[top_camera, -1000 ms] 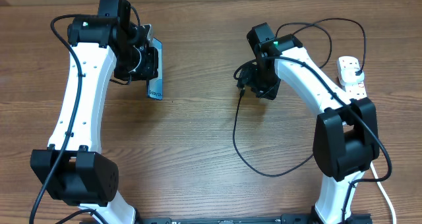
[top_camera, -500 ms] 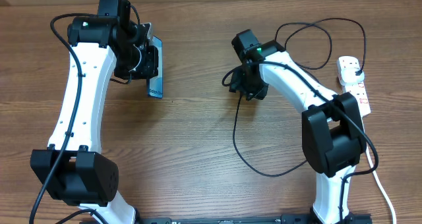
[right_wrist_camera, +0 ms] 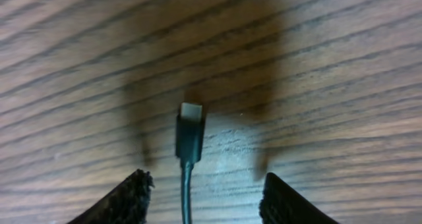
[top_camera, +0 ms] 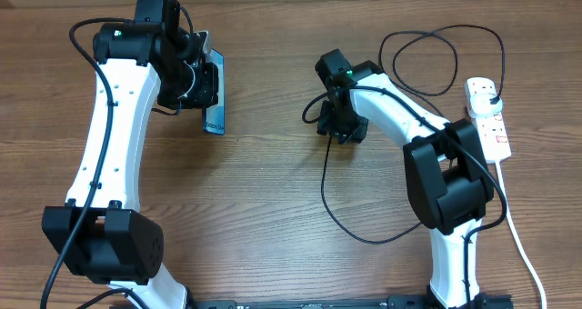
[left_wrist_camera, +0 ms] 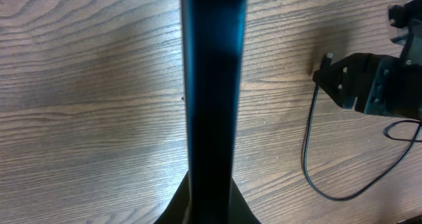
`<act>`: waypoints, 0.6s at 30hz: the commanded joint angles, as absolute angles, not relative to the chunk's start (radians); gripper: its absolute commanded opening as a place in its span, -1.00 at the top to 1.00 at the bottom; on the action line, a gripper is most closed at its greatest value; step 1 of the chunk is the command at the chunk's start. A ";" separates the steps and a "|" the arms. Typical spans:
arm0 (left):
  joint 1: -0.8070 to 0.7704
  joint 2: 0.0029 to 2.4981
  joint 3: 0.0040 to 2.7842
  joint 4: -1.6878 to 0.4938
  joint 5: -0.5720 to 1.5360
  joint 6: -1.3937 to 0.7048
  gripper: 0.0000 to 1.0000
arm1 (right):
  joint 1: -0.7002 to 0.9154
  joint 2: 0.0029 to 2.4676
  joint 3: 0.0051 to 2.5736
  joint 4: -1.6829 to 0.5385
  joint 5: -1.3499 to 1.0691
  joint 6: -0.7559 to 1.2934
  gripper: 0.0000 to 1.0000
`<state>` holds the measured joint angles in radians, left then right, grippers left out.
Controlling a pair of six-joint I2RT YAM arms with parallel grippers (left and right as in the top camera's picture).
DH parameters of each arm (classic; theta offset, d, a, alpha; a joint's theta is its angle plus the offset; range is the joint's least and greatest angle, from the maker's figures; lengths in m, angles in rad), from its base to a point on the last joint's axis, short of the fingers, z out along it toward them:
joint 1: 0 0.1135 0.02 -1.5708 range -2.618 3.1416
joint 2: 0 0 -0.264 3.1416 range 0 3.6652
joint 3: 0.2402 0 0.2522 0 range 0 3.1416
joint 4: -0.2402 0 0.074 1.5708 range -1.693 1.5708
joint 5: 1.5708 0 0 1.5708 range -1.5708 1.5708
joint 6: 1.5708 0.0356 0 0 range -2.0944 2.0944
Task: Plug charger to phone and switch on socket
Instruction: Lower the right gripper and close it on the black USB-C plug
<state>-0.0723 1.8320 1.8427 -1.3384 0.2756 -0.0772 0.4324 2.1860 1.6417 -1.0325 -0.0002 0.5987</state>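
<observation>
Wood worktop [right_wrist_camera: 330,53]: right hand [right_wrist_camera: 208,184], unclenched, straddles charger tip [right_wrist_camera: 190,128], long axis running straight ahead of it; left hand [top_camera: 205,84], clenched on phone [left_wrist_camera: 212,85], well apart.

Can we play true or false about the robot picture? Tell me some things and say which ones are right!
1. The left fingers grip the phone, which is turned on its edge. True.
2. The small tip of the charger is plugged into the phone. False: it lies on the table, apart from the phone.
3. The right fingers are squeezed shut on the charger. False: they are open, one on each side of the tip, not touching it.
4. The white socket lies on the right arm's side. True.
</observation>
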 commanded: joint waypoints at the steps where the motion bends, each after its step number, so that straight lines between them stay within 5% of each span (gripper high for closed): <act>1: -0.074 1.828 1.852 -1.330 0.281 -0.094 0.92 | 0.433 2.204 1.639 -1.030 -0.001 0.598 0.01; 14: -0.079 1.828 1.852 -1.323 0.281 -0.094 0.91 | 0.433 2.252 1.637 -1.029 -0.016 0.594 0.40; 18: -0.079 1.828 1.852 -1.323 0.281 -0.094 0.91 | 0.433 2.252 1.637 -1.025 -0.016 0.594 0.74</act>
<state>-0.0727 1.8320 1.8427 -1.3304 0.2756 -0.0795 0.4324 2.2040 1.6428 -1.0328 -0.0044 0.5957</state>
